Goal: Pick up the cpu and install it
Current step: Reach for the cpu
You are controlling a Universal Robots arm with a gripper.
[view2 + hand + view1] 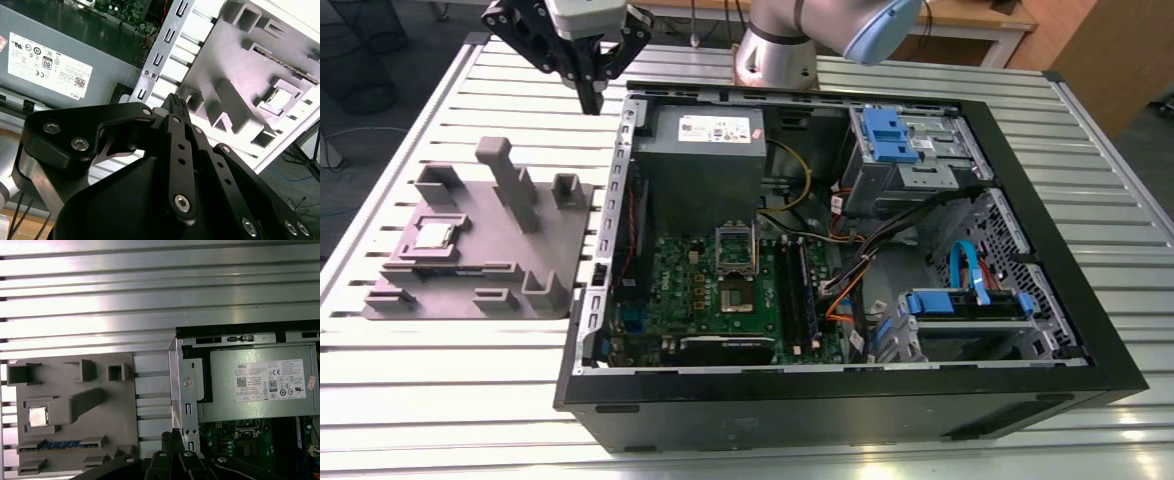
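**Gripper** (594,92): the claw fingers are lying pressed together, pinching nothing. It is hanging over the table (454,400), near the edge where the arm's base is standing. It is between the grey fixture (480,268) and the open computer case (854,395), touching neither.

**Cpu** (434,235): it is lying flat, silver top up, in a recess of the fixture. The recess is toward the fixture's edge on the exterior view's left, well apart from the gripper.

**Socket** (736,272): it is sitting on the board inside the case.

**Hazards, as judged:**
- Fingers coming down unspread are likely pressing on the chip's top instead of straddling it.
- The upright blocks (507,180) beside the recess are risking a snag.
- The thin rim is offering little to grip, so the chip may be tilting or slipping.
- The case wall and cables (854,250) are crowding the socket, and a skewed seating could be harming its contacts.
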